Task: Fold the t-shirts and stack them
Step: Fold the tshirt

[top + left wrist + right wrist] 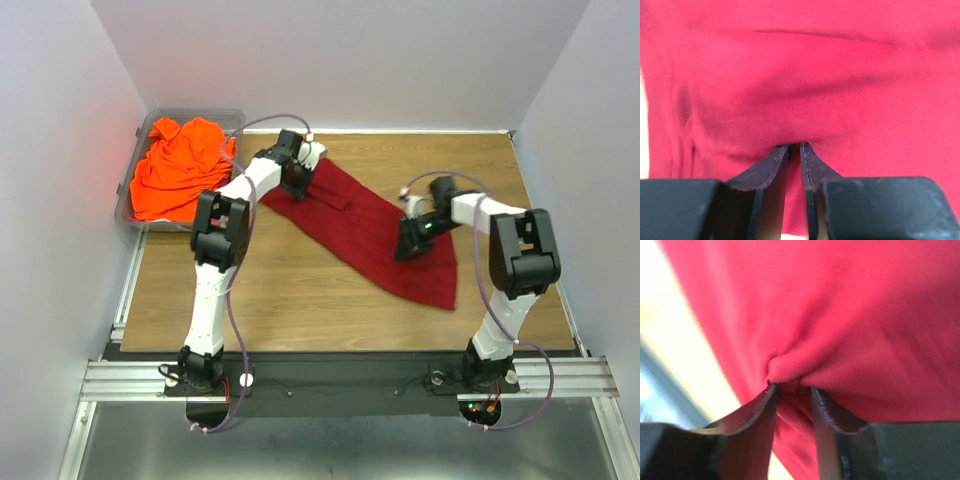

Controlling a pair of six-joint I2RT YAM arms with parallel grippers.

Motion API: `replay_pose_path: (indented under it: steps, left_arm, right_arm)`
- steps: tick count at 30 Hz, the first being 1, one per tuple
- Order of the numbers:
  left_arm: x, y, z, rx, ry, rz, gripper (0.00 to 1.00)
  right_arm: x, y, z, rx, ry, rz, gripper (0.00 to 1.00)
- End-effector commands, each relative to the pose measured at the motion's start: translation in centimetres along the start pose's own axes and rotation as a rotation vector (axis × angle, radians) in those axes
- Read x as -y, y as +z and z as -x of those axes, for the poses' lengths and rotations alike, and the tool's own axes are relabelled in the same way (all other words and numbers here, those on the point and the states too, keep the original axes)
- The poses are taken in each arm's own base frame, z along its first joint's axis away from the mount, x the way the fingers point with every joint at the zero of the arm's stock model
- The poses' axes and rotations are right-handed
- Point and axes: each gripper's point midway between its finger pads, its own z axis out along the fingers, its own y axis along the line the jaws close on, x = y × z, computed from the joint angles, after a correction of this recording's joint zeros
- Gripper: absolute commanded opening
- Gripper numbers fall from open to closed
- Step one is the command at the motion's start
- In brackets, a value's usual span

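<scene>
Cloth of the crimson t-shirt (365, 225) is pinched at both ends. Its long axis is laid diagonally across the table (290, 290), from the left gripper (794, 146) at the far-left end to the right gripper (790, 386) near the near-right end. Each pair of jaws is clamped on a small pucker of fabric, and the rest is spread ahead of the tips. The orange t-shirt (178, 170) is heaped in the bin (195, 116), nearer the left arm. Sleeves and collar cannot be made out, and both wrist views are blurred.

A clear grey plastic bin (124, 210) is set at the far left corner of a wooden table (300, 290). The table is enclosed by white walls (350, 60).
</scene>
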Motion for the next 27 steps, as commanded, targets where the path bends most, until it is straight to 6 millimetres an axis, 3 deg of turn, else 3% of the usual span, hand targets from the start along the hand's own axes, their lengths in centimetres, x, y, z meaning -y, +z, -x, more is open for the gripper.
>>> replay_pose_path:
  steps: [1,2,3,4,6,7,9,11,12,13,17,22,26,27]
  left_arm:
    - [-2.6,0.7,5.8,0.072,0.108,0.042,0.31]
    - [-3.0,0.2,7.4,0.105,0.114,0.063,0.31]
    - [-3.5,-1.2,9.5,0.157,0.127,0.085,0.33]
    - [-3.7,-2.4,10.6,0.189,0.132,0.105,0.35]
    - [-3.4,-3.3,10.7,0.209,0.136,0.106,0.36]
    - [-2.9,-6.0,11.9,0.262,0.138,0.106,0.36]
    - [-0.8,-7.4,11.0,0.282,0.133,0.045,0.36]
    - [1.0,-7.8,9.9,0.274,0.111,-0.001,0.36]
    - [2.1,-6.9,7.9,0.237,0.101,-0.029,0.36]
    - [3.4,-7.6,7.7,0.241,0.107,-0.055,0.36]
    - [7.0,-6.1,4.2,0.172,0.068,-0.148,0.35]
    - [7.6,-3.0,0.9,0.079,0.014,-0.165,0.33]
    - [7.5,-1.2,0.3,0.039,-0.005,-0.170,0.33]
    - [7.5,-1.3,1.4,0.053,-0.005,-0.178,0.33]
  right_arm:
    - [-11.2,2.4,-6.3,-0.260,-0.025,0.298,0.44]
    - [-12.6,2.1,-5.7,-0.252,-0.042,0.319,0.45]
    - [-13.3,1.1,-3.7,-0.199,-0.081,0.318,0.47]
    - [-12.8,0.3,-3.1,-0.184,-0.092,0.270,0.48]
    - [-12.4,-1.3,-1.4,-0.130,-0.144,0.228,0.49]
    - [-12.1,-2.8,-0.1,-0.073,-0.165,0.190,0.49]
    - [-11.8,-4.2,0.7,-0.025,-0.205,0.153,0.49]
    - [-10.7,-4.0,0.9,-0.021,-0.243,0.093,0.49]
    - [-10.4,-3.8,0.8,-0.025,-0.240,0.086,0.48]
    - [-9.9,-3.0,0.5,-0.047,-0.227,0.089,0.47]
    - [-9.3,-0.6,-0.1,-0.067,-0.166,0.131,0.42]
    - [-8.7,1.9,-0.9,-0.066,-0.104,0.159,0.38]
    - [-8.4,3.5,-1.7,-0.065,-0.048,0.178,0.37]
    - [-8.4,3.7,-2.1,-0.068,-0.018,0.182,0.36]
